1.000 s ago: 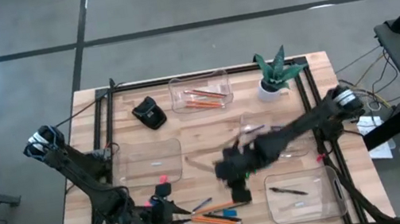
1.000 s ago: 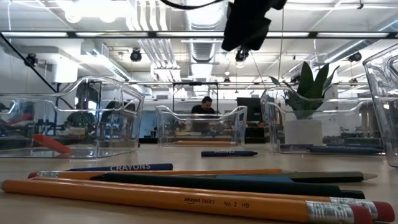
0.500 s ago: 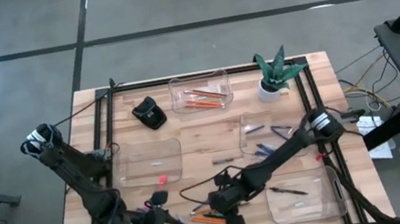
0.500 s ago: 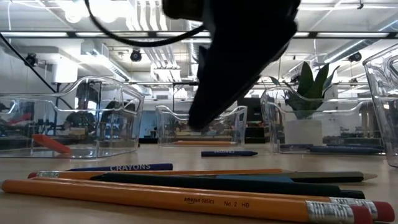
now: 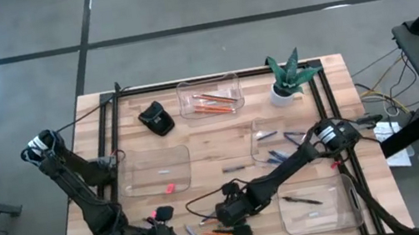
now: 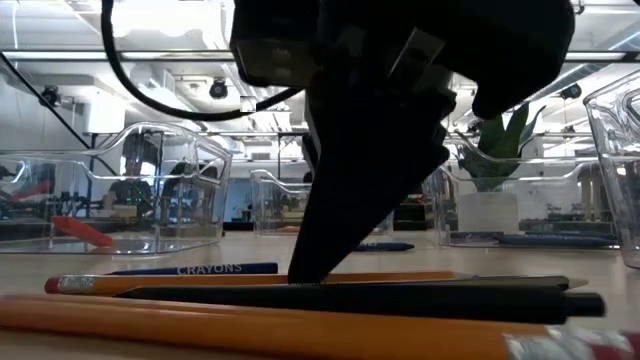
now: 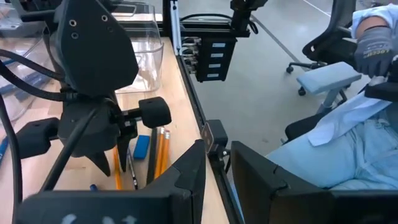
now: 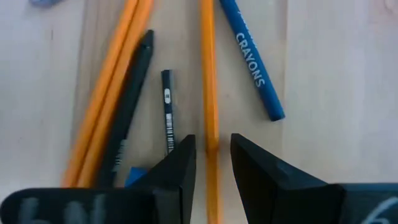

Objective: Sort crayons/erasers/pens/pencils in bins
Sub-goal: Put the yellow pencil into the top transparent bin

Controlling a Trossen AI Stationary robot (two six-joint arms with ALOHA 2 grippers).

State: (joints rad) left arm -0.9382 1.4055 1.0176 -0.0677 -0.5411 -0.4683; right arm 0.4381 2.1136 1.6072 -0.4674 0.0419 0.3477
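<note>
Now that the right arm has swung down from over the middle of the bench to the loose pile at the front edge, the right gripper (image 8: 212,163) sits low over the wood with its two fingers a little apart and an orange pencil (image 8: 208,74) running straight into the gap between them. The fingers straddle the pencil but do not look clamped on it yet; whether the tips already touch the wood is hard to tell from the low view, where the gripper (image 6: 306,227) blocks most of the scene. Just beside that pencil lie a blue crayon (image 8: 252,59) on one side and a black pen (image 8: 127,102) with two more orange pencils (image 8: 111,87) on the other, so the pick looks fairly clean.

Farther out, the bin (image 5: 208,97) at the back already holds orange pencils, which is probably where this one belongs. The left gripper (image 7: 214,171), fingers slightly apart and empty, has drawn back to the front left corner, clearing the pile for its partner.
</note>
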